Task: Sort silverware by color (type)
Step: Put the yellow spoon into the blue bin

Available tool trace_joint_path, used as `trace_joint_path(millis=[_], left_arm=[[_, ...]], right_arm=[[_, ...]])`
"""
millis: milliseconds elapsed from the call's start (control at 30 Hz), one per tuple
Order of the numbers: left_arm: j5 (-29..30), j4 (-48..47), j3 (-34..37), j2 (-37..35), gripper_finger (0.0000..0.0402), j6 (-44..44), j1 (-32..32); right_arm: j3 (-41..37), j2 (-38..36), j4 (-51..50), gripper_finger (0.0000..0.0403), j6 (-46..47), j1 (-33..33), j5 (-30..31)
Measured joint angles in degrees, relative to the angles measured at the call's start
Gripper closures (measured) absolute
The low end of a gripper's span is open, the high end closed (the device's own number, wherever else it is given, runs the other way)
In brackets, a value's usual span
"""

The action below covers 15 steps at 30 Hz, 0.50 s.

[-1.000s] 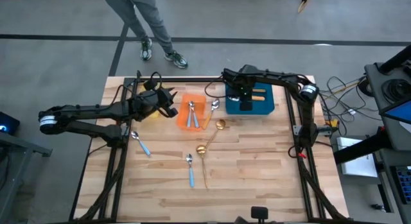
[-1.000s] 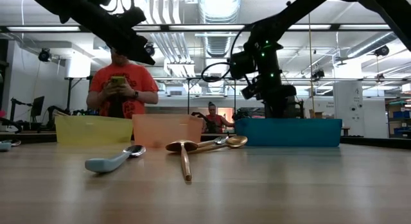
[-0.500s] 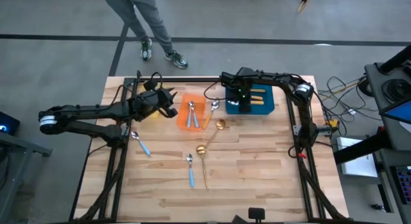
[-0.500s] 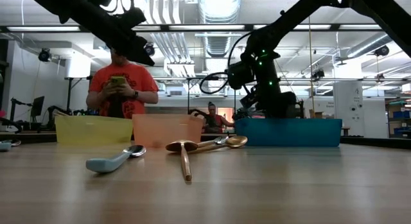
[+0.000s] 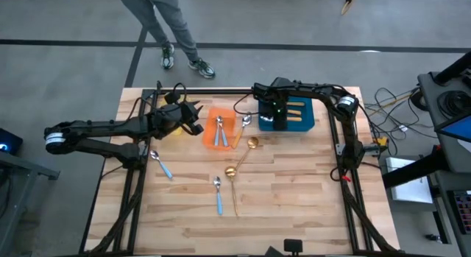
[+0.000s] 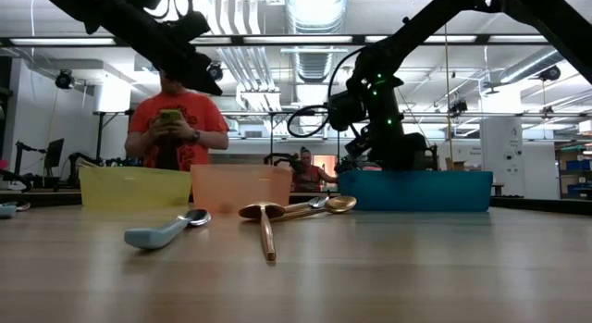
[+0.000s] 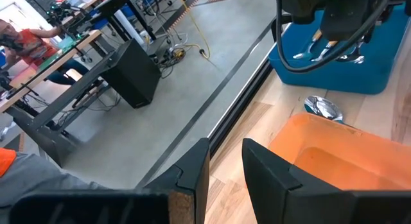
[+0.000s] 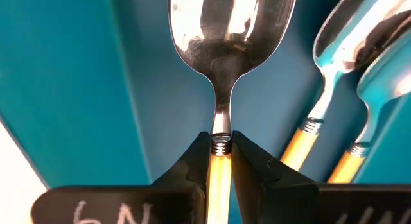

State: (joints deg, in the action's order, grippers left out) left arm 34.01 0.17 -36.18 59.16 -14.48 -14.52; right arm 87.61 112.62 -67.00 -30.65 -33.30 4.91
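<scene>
The spoon with a polished silver bowl and orange-yellow handle [image 8: 220, 89] is pinched at its neck by the right gripper [image 8: 219, 153], jaws pressed on the handle just below the bowl. It hangs inside the blue plastic bin [image 5: 302, 123], beside two like spoons [image 8: 334, 76] already lying there. The step in hand looks like the drop-off: next the jaws need to part so the spoon settles with its mates, then lift clear. Outward on the wooden table [image 5: 294, 191], blue-handled spoons [image 5: 218, 194] and thin gold spoons [image 5: 232, 180] are unsorted; two blue-handled ones lie in the orange bin [image 5: 219, 130]. The left gripper [image 5: 193, 118] waits near the orange bin, jaws slightly parted, empty.
</scene>
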Motion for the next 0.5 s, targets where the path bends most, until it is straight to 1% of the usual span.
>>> trace_joint_path(millis=[500], left_arm=[[0.0, -0.3, 0.0, 0.0, 0.0326, 0.0, 0.0]], right_arm=[[-0.5, 0.0, 0.7, 0.0374, 0.1, 0.0, -0.6]])
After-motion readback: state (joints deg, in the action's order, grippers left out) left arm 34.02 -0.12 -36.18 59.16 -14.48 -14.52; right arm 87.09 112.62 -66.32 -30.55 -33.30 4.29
